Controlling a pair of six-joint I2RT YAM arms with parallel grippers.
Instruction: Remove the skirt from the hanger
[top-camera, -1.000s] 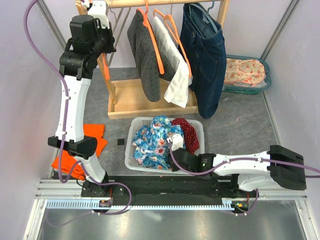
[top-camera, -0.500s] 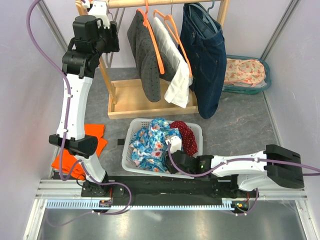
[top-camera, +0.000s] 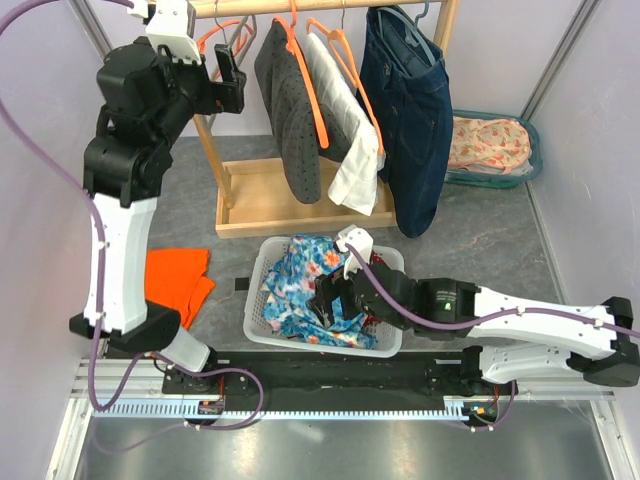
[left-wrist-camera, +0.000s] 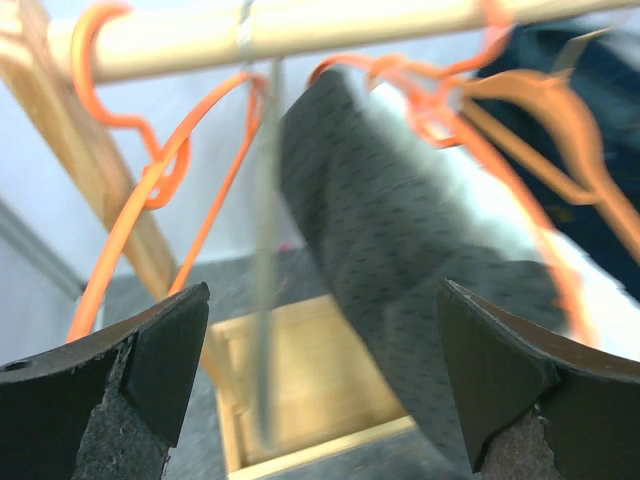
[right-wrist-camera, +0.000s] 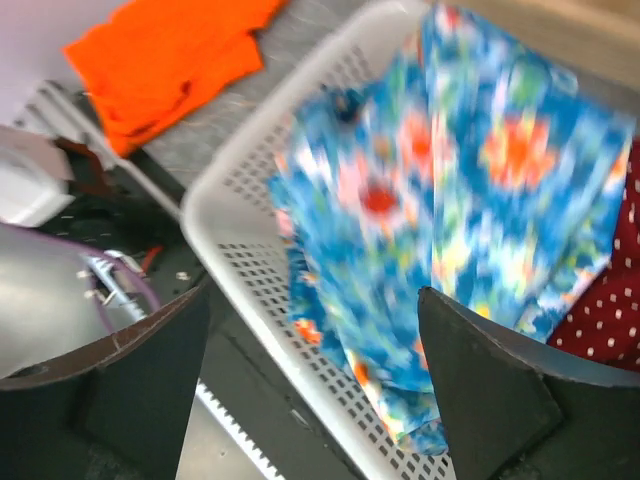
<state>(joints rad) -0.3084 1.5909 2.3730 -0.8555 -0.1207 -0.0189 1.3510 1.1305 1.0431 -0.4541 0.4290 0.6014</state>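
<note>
Right hand (right-wrist-camera: 315, 380) now above basket (right-wrist-camera: 235, 235), open; left hand (left-wrist-camera: 320, 380) open before grey dotted skirt (left-wrist-camera: 400, 230) on orange hanger (top-camera: 308, 95).

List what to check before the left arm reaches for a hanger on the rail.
1. Left gripper open and empty: ok.
2. Wooden rail and grey dotted garment ahead of it: ok.
3. Left wrist view sharp enough to aim: not ok, blurred.
4. Right gripper open and empty over the floral cloth in the white basket: ok.
5. Which hung garment the task means: cannot tell.
</note>
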